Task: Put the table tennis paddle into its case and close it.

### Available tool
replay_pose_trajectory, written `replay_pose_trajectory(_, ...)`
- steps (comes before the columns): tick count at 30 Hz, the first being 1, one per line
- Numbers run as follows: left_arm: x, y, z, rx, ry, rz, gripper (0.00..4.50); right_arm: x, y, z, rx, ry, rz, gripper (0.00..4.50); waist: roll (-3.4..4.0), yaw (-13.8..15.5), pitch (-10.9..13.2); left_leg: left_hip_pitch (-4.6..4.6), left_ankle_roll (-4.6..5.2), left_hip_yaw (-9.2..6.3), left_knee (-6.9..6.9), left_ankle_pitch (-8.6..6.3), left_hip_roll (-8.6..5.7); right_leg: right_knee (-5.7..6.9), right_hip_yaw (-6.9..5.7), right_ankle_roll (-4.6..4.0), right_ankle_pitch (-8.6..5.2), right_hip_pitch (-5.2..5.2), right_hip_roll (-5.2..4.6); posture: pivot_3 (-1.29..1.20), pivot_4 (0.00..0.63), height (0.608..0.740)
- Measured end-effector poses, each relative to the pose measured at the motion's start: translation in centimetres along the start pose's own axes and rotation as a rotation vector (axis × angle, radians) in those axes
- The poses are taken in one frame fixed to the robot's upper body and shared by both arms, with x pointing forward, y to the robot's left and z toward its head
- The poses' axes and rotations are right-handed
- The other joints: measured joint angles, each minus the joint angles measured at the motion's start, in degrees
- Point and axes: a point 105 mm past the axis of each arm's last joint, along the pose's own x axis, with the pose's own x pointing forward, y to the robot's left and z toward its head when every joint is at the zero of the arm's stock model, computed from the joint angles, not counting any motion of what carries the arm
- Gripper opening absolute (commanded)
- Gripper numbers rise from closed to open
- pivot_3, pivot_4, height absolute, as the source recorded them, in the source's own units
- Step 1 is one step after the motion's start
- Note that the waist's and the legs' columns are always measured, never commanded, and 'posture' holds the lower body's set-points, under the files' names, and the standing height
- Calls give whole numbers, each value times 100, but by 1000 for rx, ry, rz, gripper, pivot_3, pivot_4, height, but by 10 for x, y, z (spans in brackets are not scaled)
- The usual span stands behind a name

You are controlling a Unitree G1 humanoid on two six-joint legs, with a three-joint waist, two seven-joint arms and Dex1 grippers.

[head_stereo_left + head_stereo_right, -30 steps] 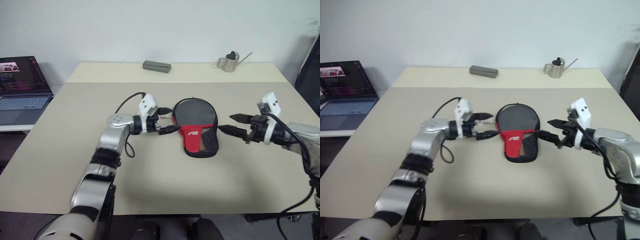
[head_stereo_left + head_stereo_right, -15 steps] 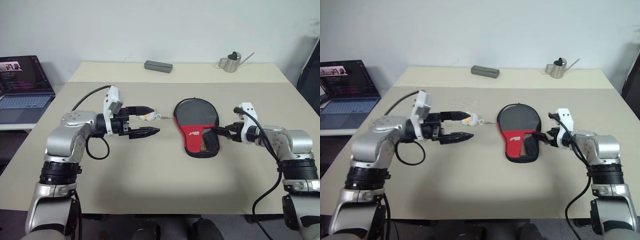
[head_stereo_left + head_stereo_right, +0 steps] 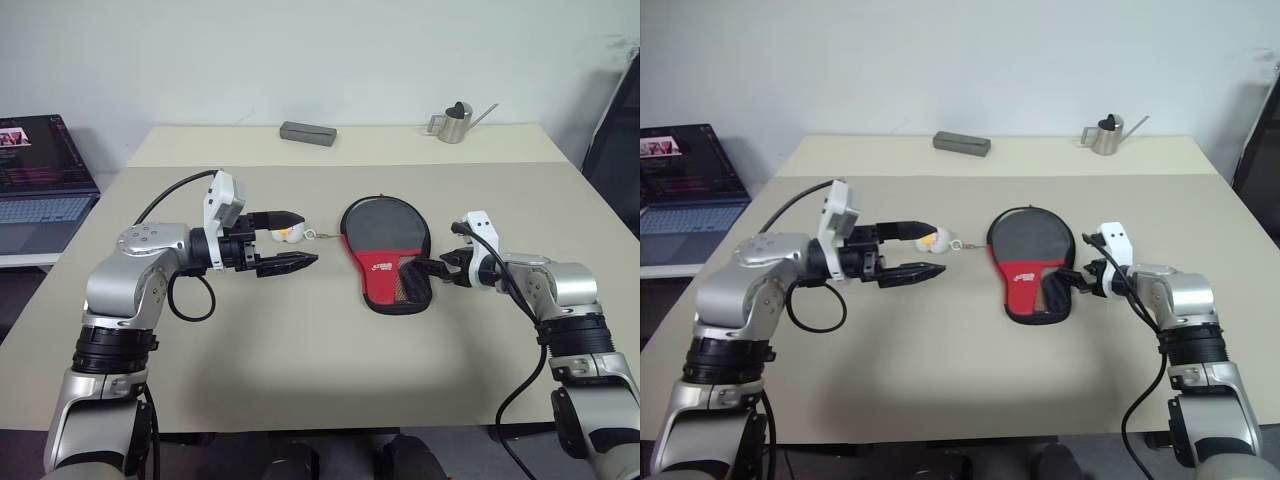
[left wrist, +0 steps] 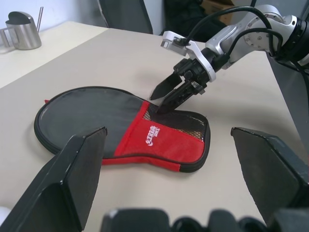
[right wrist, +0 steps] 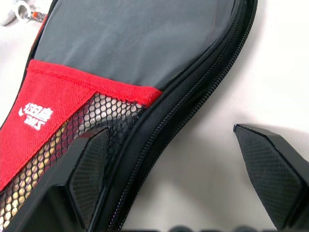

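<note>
plain white wall behind, matte beige table [image 3: 300, 370] with a paler strip along the far edge. laptop [image 3: 40, 180] open on a lower white surface at 9 o'clock off the table. at 12 o'clock on the far strip a flat grey rectangular block [image 3: 308, 132], at 1 o'clock a small shiny steel watering can [image 3: 452, 122] with thin spout.

the case [image 3: 385, 250] lies flat mid table, soft black fabric, paddle shaped, smooth dark grey round panel on the far half, red woven panel with white lettering, black mesh pocket on the narrow near half, zipper running round the rim. long axis runs about 12 to 6, round head toward 12, narrow handle end toward 6, tilted slightly toward 5. thin chain goes off the head's rim toward 9 o'clock to a small white-yellow plush charm [image 3: 287, 233] lying on the table. paddle itself cannot be made out, cannot tell if inside.

left claw [image 3: 293, 241] at 9 o'clock of the case, pointing toward it, black fingers spread wide apart, nothing between them, upper finger passing in front of the charm; contact cannot tell. right claw [image 4: 161, 99] at 3 o'clock of the case, fingers parted, tips down at the mesh pocket edge by the zipper rim, one tip over the mesh, the other over bare table.
</note>
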Motion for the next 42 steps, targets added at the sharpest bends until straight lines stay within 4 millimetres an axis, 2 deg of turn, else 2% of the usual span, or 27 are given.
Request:
replay_pose_trajectory(14,0,0,1,16,-5,0,4500,11,6,3,-39,20,17,4476,-1,-32,-1,9,-1,6,0,0,16,3,11,-11,7,0,17,0,150,740)
replay_pose_trajectory(17,0,0,1,17,-4,-1,4500,14,10,4,-46,26,26,3926,0,-41,-1,10,-1,10,0,0,31,1,12,-16,10,0,31,0,150,740)
replay_pose_trajectory(25,1,-1,0,17,-1,-5,4500,21,26,0,-38,43,96,1227,0,-41,-1,7,-7,26,-5,1,73,-1,15,-35,21,-14,64,0,150,740)
replay_pose_trajectory(29,-1,0,-1,18,8,0,4500,22,27,-1,-32,46,100,97,0,-41,-2,8,-7,29,-6,0,75,-1,18,-38,23,-14,66,0,150,740)
replay_pose_trajectory(34,-11,-4,-18,-19,60,8,4500,21,27,-1,-4,51,98,42,1,-31,-2,5,-7,30,-10,1,78,0,21,-40,24,-24,69,0,150,740)
replay_pose_trajectory(40,-29,-27,-42,-59,165,-63,4500,19,29,-1,87,60,82,42,2,-17,-3,3,-7,34,-16,0,84,0,27,-42,25,-32,72,0,150,740)
replay_pose_trajectory(42,-31,-31,-43,-60,179,-80,4500,18,31,0,104,63,69,42,2,-1,-3,2,-5,34,-16,-1,84,0,26,-44,26,-33,73,0,150,740)
